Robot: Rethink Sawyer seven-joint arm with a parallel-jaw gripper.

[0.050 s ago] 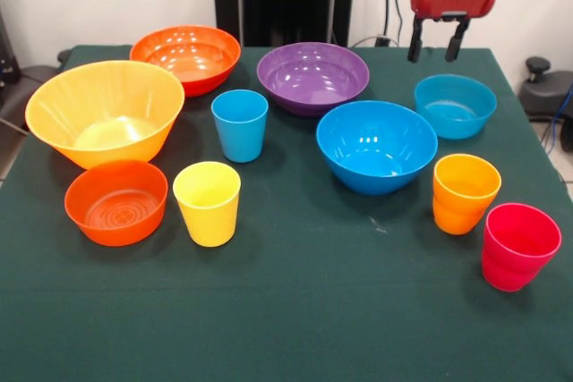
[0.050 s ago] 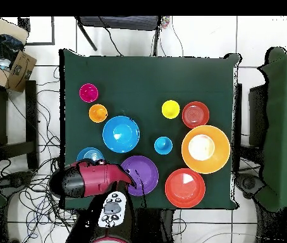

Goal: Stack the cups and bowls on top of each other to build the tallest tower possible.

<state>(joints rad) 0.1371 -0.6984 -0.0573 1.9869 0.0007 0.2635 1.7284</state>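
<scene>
Nothing is stacked yet; all ten pieces sit apart on the green tabletop (image 1: 295, 310), so I judge this the very start. My gripper (image 1: 439, 42) hangs above the small teal bowl (image 1: 455, 106), fingers (image 1: 415, 45) spread open and empty. The next move, I think, calls for choosing a wide base and dropping onto a rim.

In the front view the big blue bowl (image 1: 377, 146) sits at centre, the purple bowl (image 1: 312, 77) at its 11 o'clock, the blue cup (image 1: 240, 124) at 9, the orange cup (image 1: 465, 192) at 4, the red cup (image 1: 519, 245) beyond. The yellow bowl (image 1: 105, 113), two orange bowls (image 1: 186, 58) (image 1: 116, 202) and the yellow cup (image 1: 208, 203) lie further out toward 9. All glossy plastic, mouths up.
</scene>
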